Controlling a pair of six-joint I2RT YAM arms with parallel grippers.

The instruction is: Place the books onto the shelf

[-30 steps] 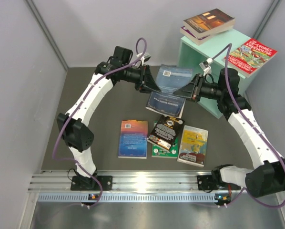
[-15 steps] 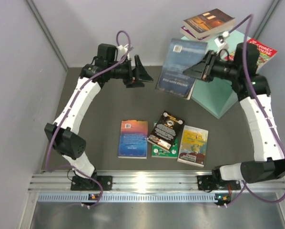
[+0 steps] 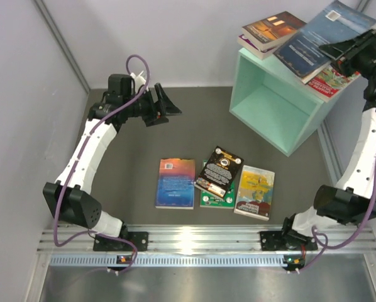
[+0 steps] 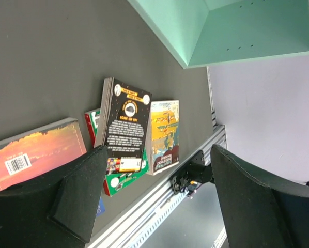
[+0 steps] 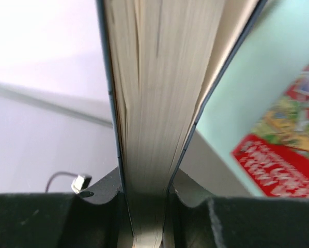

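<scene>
my right gripper (image 3: 340, 50) clamps a blue book (image 3: 320, 34) over the mint shelf (image 3: 270, 107); left gripper (image 3: 169, 104) apart; four books (image 3: 175, 182) near, three atop.

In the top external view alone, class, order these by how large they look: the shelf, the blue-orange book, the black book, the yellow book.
1. shelf
2. blue-orange book
3. yellow book and black book: too alike to rank; the black one rests on the green book.

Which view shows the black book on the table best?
The left wrist view: the black book is large and whole there, lying on the green book. The top view shows it smaller; the right wrist view misses it.
</scene>
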